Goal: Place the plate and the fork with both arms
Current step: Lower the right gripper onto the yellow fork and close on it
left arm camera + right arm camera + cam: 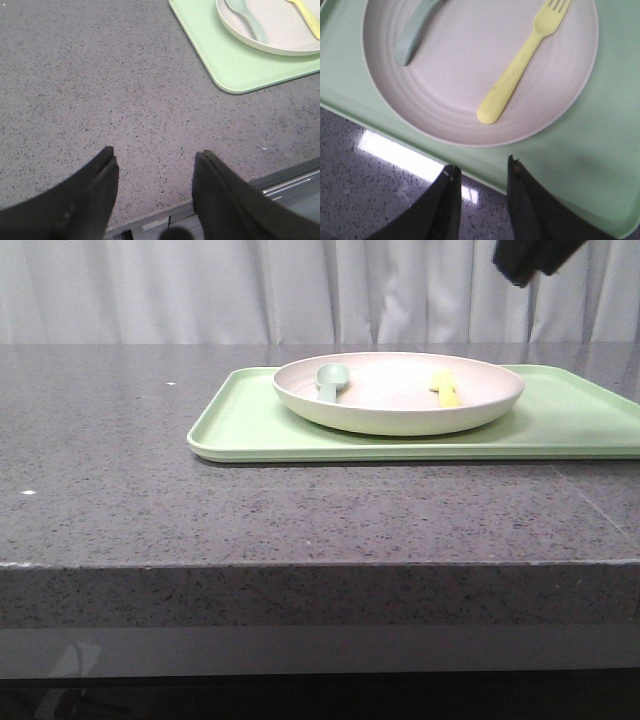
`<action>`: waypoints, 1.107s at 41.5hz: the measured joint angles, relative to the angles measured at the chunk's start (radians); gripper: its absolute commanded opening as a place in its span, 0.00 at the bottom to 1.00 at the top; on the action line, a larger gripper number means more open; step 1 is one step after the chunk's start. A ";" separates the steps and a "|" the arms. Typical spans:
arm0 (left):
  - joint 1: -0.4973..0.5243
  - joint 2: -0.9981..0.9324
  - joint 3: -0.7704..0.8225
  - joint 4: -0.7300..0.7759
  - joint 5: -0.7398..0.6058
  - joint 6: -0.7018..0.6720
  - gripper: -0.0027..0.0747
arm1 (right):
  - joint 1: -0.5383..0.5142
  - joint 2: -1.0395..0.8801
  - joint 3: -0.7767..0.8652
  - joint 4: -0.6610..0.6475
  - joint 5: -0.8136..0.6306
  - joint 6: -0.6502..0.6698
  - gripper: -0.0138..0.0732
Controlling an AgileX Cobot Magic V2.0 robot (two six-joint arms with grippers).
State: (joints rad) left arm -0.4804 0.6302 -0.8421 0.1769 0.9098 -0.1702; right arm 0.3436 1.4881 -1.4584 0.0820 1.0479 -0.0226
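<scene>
The small pale-yellow plastic fork (522, 66) lay inside the wide cream round plate (398, 392) beside a grey-green spoon (246, 19), all on the light-green rectangular tray (250, 425). To lift the fork cleanly I judged I should straddle its handle squarely and avoid the rim. My right fingers (479, 176) hung apart and empty over the tray's edge; my left fingers (155, 162) hovered spread above the speckled grey worktop (100, 75).

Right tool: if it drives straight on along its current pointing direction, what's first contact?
Likely the tray near its edge, just short of the plate that holds the fork. The right tool is open and empty above that edge; depth is unclear, so the bare table is possible.
</scene>
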 measured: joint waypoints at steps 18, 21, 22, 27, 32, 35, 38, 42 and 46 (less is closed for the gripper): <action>0.000 0.000 0.000 0.000 0.000 0.000 0.48 | -0.018 0.329 -0.305 -0.031 0.094 0.219 0.46; 0.000 0.000 0.000 0.000 0.000 0.000 0.48 | -0.029 0.377 -0.347 -0.032 0.110 0.257 0.46; 0.000 0.000 0.000 0.000 0.000 0.000 0.48 | -0.031 0.390 -0.359 -0.032 0.117 0.266 0.46; 0.000 0.000 0.000 0.000 0.000 0.000 0.48 | -0.041 0.456 -0.417 -0.036 0.152 0.289 0.53; 0.000 0.000 0.000 0.000 0.000 0.000 0.48 | -0.041 0.502 -0.450 -0.039 0.164 0.296 0.60; 0.000 0.000 0.000 0.000 0.000 0.000 0.48 | -0.041 0.517 -0.461 -0.039 0.164 0.296 0.60; 0.000 0.000 0.000 0.000 0.000 0.000 0.48 | -0.043 0.529 -0.473 -0.039 0.164 0.298 0.60; 0.000 0.000 0.000 0.000 0.000 0.000 0.48 | -0.044 0.543 -0.481 -0.039 0.164 0.307 0.60; 0.000 0.000 0.000 0.000 0.000 0.000 0.48 | -0.044 0.564 -0.481 -0.039 0.148 0.316 0.60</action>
State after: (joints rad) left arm -0.4804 0.6302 -0.8421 0.1769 0.9098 -0.1702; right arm 0.2993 2.0519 -1.9392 0.0434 1.1955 0.2930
